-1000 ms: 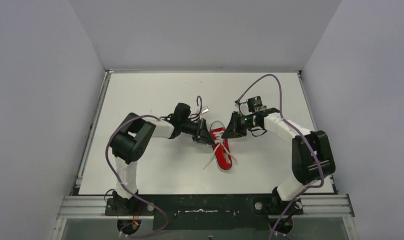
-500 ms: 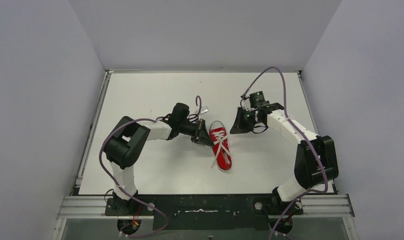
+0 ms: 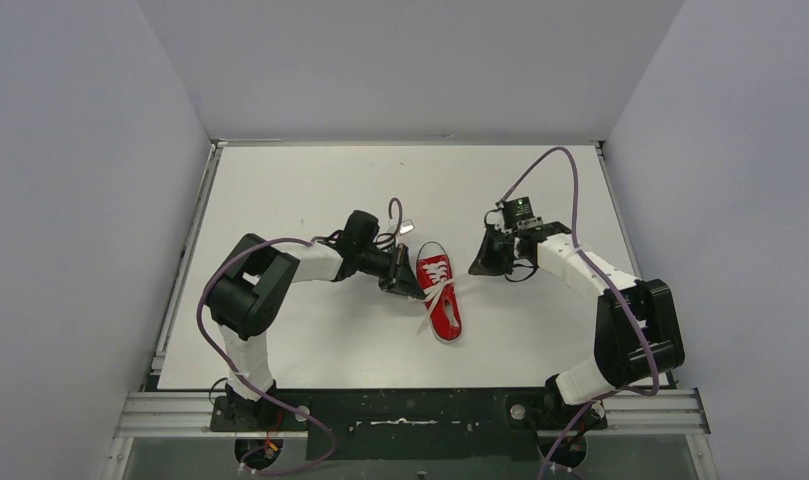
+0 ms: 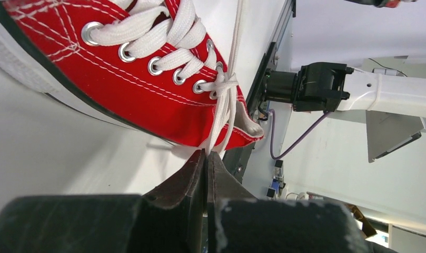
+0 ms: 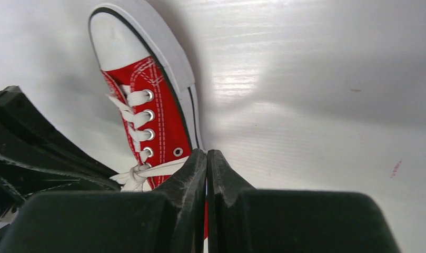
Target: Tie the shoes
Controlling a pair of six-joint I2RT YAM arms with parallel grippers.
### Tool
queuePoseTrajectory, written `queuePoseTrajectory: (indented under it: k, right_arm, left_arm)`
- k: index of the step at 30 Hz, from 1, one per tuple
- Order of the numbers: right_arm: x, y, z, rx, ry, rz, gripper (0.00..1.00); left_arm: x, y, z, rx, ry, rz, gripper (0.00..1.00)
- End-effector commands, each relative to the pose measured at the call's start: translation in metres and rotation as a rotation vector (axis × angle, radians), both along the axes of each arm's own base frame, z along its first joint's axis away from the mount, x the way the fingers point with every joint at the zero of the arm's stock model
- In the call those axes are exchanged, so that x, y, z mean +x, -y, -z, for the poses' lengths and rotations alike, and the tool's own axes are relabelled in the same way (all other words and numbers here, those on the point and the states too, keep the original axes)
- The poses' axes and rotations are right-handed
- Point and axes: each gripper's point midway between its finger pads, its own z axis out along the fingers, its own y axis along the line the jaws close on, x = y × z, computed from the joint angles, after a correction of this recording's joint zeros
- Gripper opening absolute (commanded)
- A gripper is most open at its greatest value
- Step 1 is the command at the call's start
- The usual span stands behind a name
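Observation:
The red sneaker (image 3: 443, 300) lies on the white table, white toe cap pointing away from the arms. It also shows in the left wrist view (image 4: 147, 100) and the right wrist view (image 5: 166, 118). My left gripper (image 3: 408, 288) sits against the shoe's left side, shut (image 4: 206, 153) on white lace strands (image 4: 220, 116) that run up to a first knot (image 4: 224, 84). My right gripper (image 3: 476, 268) is to the right of the toe, a short way off. It is shut (image 5: 206, 153) on a taut lace (image 5: 166, 167) that leads from the knot (image 5: 130, 177).
A loose lace end (image 3: 424, 325) trails off the shoe's left side. The table (image 3: 300, 180) is walled at the back and both sides. A black rail (image 3: 410, 412) with the arm bases runs along the near edge. The left gripper's black body (image 5: 26, 142) shows in the right wrist view.
My right gripper has moved right, away from the shoe, drawing its lace taut. The loose lace ends beside the shoe have shortened. The left gripper has shifted only slightly.

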Motion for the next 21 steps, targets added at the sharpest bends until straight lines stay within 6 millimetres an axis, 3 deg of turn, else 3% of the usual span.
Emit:
queuePoseTrajectory:
  k: [1,8,15,18,21]
  right_arm:
    - [0.036,0.037,0.0,-0.08,0.131,0.171,0.0]
    - [0.031,0.054,0.037,-0.066,0.065,0.218,0.0]
    - [0.033,0.067,0.051,-0.076,0.05,0.249,0.0]
    - [0.033,0.057,0.041,-0.042,0.054,0.171,0.0]
    - [0.029,0.027,0.013,0.088,0.088,0.006,0.0]
  left_arm:
    - [-0.016,-0.01,0.004,0.022,-0.049,0.034,0.0]
    - [-0.021,-0.018,0.027,0.083,-0.044,0.026,0.0]
    - [-0.031,-0.028,0.049,0.14,-0.063,0.033,0.0]
    - [-0.031,-0.023,0.043,0.101,-0.057,0.043,0.0]
    - [-0.028,-0.019,0.036,0.09,-0.043,0.044,0.0]
